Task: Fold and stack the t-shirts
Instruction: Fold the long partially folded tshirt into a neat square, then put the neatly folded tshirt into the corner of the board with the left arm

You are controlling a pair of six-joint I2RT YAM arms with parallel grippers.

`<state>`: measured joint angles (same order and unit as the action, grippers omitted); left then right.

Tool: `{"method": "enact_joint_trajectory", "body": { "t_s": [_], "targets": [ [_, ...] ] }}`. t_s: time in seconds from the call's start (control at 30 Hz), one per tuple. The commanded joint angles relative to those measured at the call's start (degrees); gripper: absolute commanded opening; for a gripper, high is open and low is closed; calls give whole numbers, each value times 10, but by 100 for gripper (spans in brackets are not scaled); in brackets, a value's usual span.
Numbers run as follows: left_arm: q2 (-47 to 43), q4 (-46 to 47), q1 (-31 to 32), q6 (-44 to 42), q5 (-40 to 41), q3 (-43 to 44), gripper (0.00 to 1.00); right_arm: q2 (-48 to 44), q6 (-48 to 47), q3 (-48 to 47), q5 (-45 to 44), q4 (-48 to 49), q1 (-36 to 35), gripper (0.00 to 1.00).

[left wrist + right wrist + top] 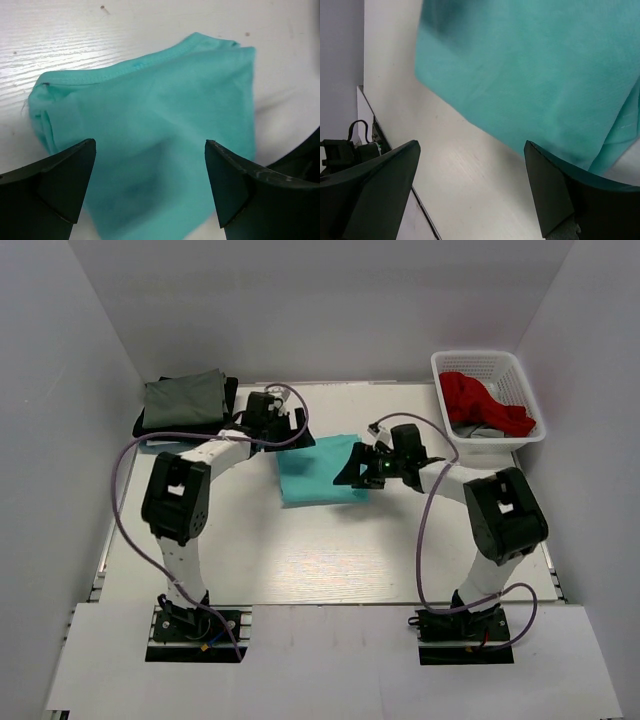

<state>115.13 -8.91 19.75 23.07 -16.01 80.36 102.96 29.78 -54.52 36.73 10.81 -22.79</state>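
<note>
The folded teal shirt (pixel 318 475) lies flat in the middle of the tabletop (pixel 300 560), between the arms. The left fingers (pixel 60 185) are spread and empty over its far-left edge. The right fingers (pixel 375 190) are spread and empty at its right edge. A grey-green shirt (pixel 185 398) lies on a black shirt (pixel 231 392) at the far left. A red shirt (pixel 485 400) sits in the basket (pixel 480 362).

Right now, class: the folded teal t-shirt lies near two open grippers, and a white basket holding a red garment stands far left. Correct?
No: in the top view the white basket holding the red garment stands far right. The rest holds.
</note>
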Motion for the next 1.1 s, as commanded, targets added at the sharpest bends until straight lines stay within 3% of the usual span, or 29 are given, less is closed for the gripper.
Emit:
{"method": "enact_joint_trajectory", "body": {
  "t_s": [0.0, 0.17, 0.33, 0.57, 0.83, 1.07],
  "targets": [
    [-120, 16, -1, -22, 2, -28, 100, -66, -29, -30, -22, -44, 3, 90],
    [-184, -32, -1, -22, 59, -74, 100, -116, -60, -38, -46, -82, 3, 90],
    [-161, -137, -1, -16, 89, -65, 100, -171, -61, 0, -56, -76, 4, 90],
    [-132, -112, -1, 16, 59, -107, 100, -208, -72, 9, -79, -105, 5, 90],
    [-32, -107, 4, 16, 32, -79, 100, -240, -82, 27, -119, -134, 7, 90],
    [14, -140, 45, -17, 74, -62, 82, -266, -89, 32, -144, -149, 9, 90]
  ]
}}
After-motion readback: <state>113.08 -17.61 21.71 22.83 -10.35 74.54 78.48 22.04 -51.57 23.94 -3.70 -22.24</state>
